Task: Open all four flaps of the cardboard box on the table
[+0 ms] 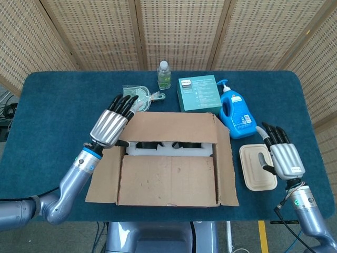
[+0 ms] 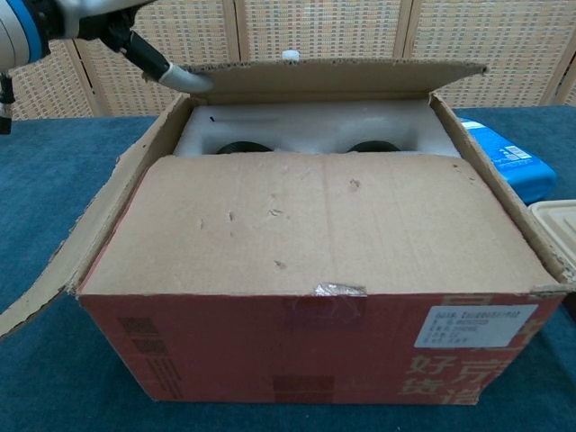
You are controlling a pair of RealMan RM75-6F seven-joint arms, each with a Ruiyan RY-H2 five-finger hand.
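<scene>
The cardboard box [image 2: 315,351] stands mid-table. Its far flap [image 1: 174,126] [image 2: 333,79] is raised and tilted. Below it shows a white foam insert [image 2: 306,130] with dark round holes. The near flap [image 1: 167,179] [image 2: 315,225] lies flat over the box. The left side flap [image 1: 102,176] and right side flap [image 1: 225,163] hang outward. My left hand [image 1: 111,125] is at the far flap's left corner with fingers straight; its thumb [image 2: 175,74] presses under the flap's edge. My right hand [image 1: 284,158] hovers open beside the box, holding nothing.
A beige lidded container [image 1: 255,168] lies under my right hand. Behind the box stand a blue pump bottle [image 1: 235,110], a teal carton [image 1: 198,94], a clear bottle [image 1: 164,75] and a bagged brush [image 1: 138,97]. Wicker screens close off the back.
</scene>
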